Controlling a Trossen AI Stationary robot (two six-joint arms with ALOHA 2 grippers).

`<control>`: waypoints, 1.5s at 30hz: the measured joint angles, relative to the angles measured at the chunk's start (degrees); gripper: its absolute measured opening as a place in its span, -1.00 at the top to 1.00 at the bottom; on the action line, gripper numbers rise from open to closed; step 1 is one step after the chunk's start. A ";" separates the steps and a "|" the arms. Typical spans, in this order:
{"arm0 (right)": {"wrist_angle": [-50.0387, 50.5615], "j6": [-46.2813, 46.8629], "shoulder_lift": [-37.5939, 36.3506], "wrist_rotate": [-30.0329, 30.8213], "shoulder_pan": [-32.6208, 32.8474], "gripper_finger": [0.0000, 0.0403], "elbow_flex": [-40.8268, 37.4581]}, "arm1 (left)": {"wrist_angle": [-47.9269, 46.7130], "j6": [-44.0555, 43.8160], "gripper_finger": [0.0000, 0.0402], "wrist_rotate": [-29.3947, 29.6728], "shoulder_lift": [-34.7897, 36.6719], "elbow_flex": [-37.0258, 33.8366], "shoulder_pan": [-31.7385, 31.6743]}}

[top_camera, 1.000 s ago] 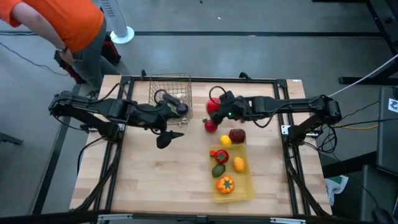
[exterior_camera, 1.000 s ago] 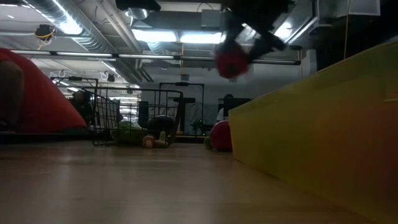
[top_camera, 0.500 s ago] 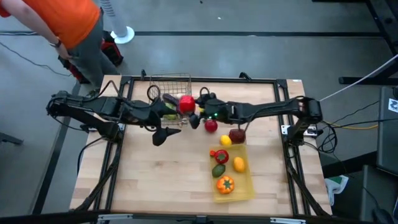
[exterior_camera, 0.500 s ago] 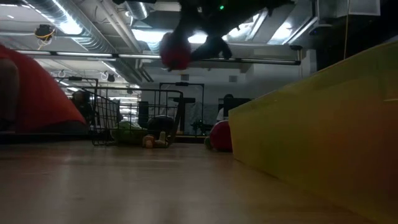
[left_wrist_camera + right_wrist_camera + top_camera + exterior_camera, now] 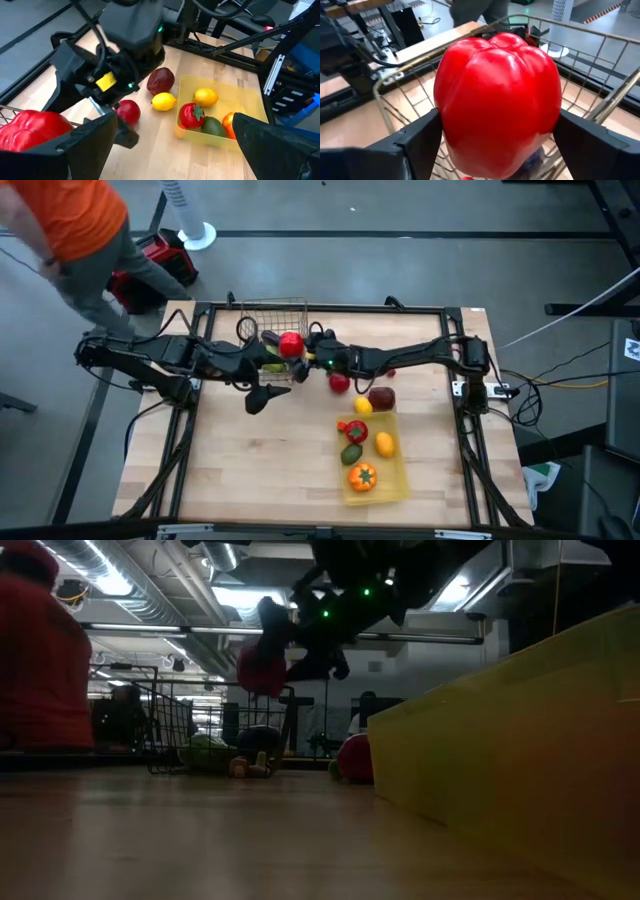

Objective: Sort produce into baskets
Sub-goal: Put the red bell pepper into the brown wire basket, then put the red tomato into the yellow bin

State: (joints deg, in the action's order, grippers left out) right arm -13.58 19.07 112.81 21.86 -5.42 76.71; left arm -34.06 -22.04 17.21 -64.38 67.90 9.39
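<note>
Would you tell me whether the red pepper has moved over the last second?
Yes. The right hand has carried the red pepper leftward in the high view, from near the yellow tray to above the wire basket.

A robotics lab: bare ceiling ducts (image 5: pixel 150 595) and strip lights (image 5: pixel 290 600) overhead, cables across the grey floor (image 5: pixel 300 270), framed wooden workbench (image 5: pixel 260 460).

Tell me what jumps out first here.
The big red pepper, held between the right gripper's fingers just over the wire basket at the table's far edge. Next, the yellow tray near the right front, holding several pieces, with a few more loose beside it. The left gripper waits open nearby.
</note>
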 joint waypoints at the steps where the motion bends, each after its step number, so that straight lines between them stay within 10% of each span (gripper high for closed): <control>1: -0.03 0.02 0.38 0.01 -0.02 -0.71 0.00 | 0.00 0.00 -0.95 0.00 0.00 0.00 0.00; 28: 1.74 -1.83 -0.95 -3.51 -0.27 -0.96 -0.02 | 0.01 0.57 -0.95 -0.02 -0.03 0.00 0.00; 45: 39.66 -10.62 -24.25 -3.49 -0.19 -0.96 0.02 | -0.07 0.63 -0.95 -0.02 -0.04 0.00 0.00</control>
State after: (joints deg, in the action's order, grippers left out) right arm 26.08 8.45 88.57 18.37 -5.61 76.73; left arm -34.13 -21.41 17.19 -64.42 67.90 9.39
